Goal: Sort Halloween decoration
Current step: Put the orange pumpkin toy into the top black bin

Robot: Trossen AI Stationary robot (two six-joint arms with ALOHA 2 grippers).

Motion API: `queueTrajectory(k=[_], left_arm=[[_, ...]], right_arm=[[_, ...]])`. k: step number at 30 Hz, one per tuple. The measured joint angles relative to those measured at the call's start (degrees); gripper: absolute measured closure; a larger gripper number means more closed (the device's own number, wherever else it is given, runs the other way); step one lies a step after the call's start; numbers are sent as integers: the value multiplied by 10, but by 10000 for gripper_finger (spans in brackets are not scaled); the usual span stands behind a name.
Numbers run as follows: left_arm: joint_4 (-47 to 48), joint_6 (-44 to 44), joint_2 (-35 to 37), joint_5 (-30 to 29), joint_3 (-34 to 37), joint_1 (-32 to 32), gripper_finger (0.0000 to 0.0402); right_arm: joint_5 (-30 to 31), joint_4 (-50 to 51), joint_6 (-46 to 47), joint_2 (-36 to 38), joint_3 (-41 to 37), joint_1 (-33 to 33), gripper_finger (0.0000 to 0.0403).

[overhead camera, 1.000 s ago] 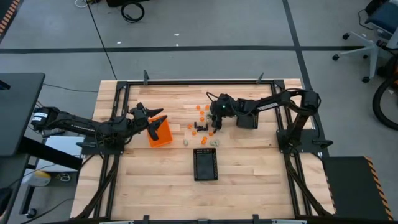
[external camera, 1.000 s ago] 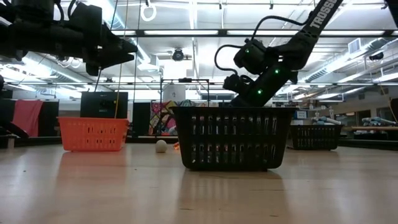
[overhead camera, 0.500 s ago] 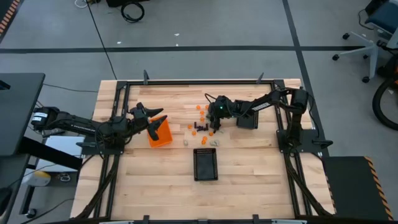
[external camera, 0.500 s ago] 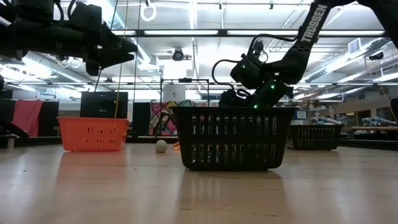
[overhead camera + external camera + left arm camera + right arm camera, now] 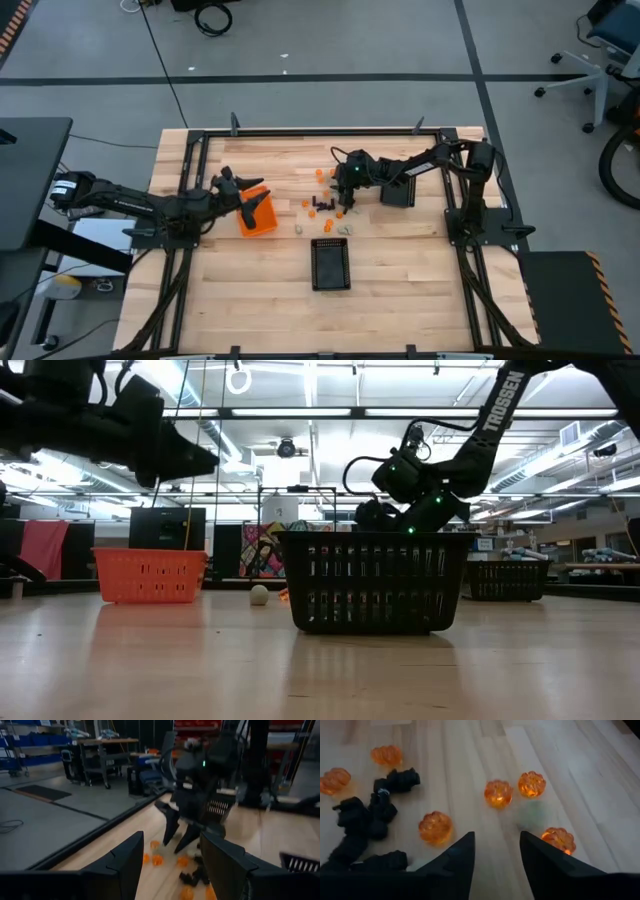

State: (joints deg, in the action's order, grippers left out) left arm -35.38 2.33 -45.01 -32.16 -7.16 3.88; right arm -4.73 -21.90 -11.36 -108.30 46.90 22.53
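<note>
The Halloween decoration is a scatter of tiny pieces on the wooden table [image 5: 400, 260]: orange pumpkins [image 5: 498, 792], black pieces [image 5: 375, 820] and pale ones [image 5: 344, 229]. My right gripper [image 5: 497, 851] hangs open just above the pumpkins; one pumpkin [image 5: 435, 826] lies beside one finger and another [image 5: 558, 839] beside the other. In the high view the right gripper [image 5: 343, 198] is over the cluster [image 5: 322, 195]. My left gripper [image 5: 246, 190] is open and held above the orange bin [image 5: 258, 216]; the left wrist view shows its fingers [image 5: 125, 865] apart, facing the right gripper [image 5: 182, 830].
A black mesh bin [image 5: 331, 264] stands near the table's near-middle and fills the front of the low view [image 5: 375, 580]. A second black bin [image 5: 397, 192] sits under the right arm. A pale ball [image 5: 260, 595] lies between the orange bin [image 5: 150, 575] and the black bin.
My right gripper has come down toward the decoration cluster and now hangs low behind the black mesh bin, still open. My left gripper has tipped slightly downward over the orange bin. The pieces have stayed where they were.
</note>
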Motion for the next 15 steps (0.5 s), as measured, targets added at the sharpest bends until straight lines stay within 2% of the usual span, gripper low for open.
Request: queueTrajectory(k=[6, 10, 15], left_arm=[[-14, -17, 0, 0, 0, -2, 198], [-51, -71, 0, 0, 0, -2, 198], [-89, -144, 0, 0, 0, -11, 198]], right_arm=[[-1, 6, -6, -9, 1, 2, 254], [4, 54, -4, 30, -1, -5, 251], [30, 58, 7, 78, 3, -10, 243]])
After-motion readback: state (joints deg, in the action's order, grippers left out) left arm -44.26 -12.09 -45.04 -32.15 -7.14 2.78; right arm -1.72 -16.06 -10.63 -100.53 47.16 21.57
